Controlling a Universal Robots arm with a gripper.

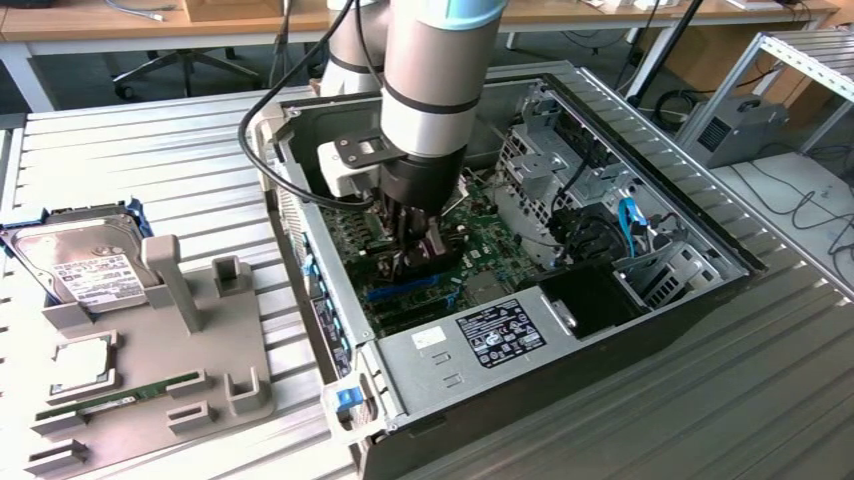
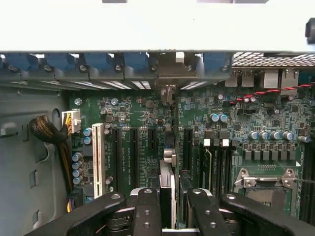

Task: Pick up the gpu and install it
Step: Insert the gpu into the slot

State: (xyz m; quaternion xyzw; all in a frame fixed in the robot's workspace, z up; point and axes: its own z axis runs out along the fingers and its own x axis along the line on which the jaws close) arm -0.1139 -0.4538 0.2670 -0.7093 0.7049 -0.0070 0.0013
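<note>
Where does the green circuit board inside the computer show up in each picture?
Exterior view: the green board lies on the floor of the open case, mid-picture, beneath the arm.
Wrist view: the green board runs as far as a row of blue clips.
Shared landmark: those blue clips along the case wall.

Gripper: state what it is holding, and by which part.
The gripper appears shut on the gpu, seen edge-on between its fingers. It grips the card by its upper edge, and the card stands upright over the motherboard slots.
</note>
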